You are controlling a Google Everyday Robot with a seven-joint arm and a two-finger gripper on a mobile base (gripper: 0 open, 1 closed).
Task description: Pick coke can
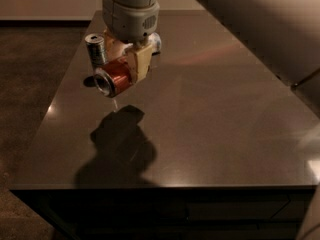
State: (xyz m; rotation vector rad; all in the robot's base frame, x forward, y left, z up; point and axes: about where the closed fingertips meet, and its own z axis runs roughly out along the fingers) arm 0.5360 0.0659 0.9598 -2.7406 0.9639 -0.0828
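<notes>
The coke can (113,76) is red with a silver end facing the camera. It lies on its side between the fingers of my gripper (124,69), lifted clear above the dark table (210,114). The gripper is shut on the can at the left back part of the table. The gripper's shadow falls on the tabletop below it.
A slim silver-grey can (96,49) stands upright just left of the gripper, near the table's left edge. Another light can (155,41) lies partly hidden behind the gripper. My arm spans the upper right. The floor lies to the left.
</notes>
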